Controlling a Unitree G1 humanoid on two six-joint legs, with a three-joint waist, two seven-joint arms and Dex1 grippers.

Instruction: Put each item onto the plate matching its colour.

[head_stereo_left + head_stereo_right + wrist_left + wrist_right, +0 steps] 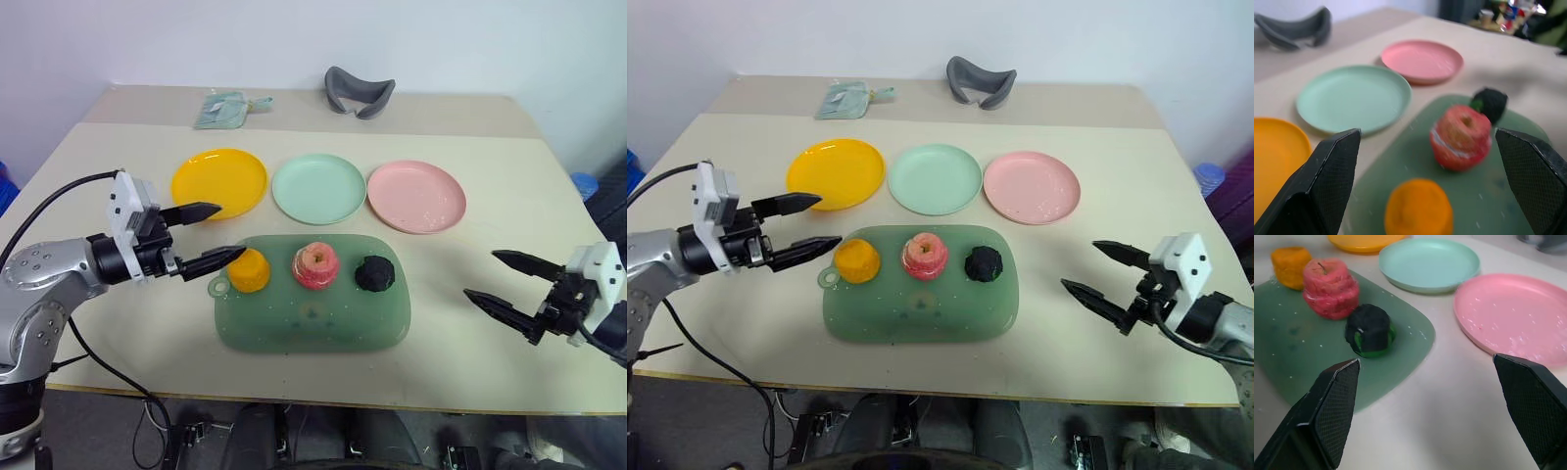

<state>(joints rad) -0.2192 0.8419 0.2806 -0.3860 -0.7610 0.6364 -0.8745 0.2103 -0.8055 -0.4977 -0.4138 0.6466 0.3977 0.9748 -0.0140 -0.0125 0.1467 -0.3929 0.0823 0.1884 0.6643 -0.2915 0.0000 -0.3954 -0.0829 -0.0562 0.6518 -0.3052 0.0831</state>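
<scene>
While all three lumps sit on the green mat (312, 308), with both grippers released, best to close the left gripper (212, 235) squarely on the yellow-orange chunk (249, 270), then lift toward the yellow plate (219, 182) at eleven o'clock.

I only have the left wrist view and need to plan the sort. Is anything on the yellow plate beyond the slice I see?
Observer: No, the round yellow plate is bare; the yellow-orange chunk sits on the translucent green mat.
Operator: Where is the right gripper?
Observer: The right gripper hovers open over the table, to the right of the mat, holding nothing.
Operator: What lies behind the plates?
Observer: A grey curved rest and a pale green packet.
</scene>
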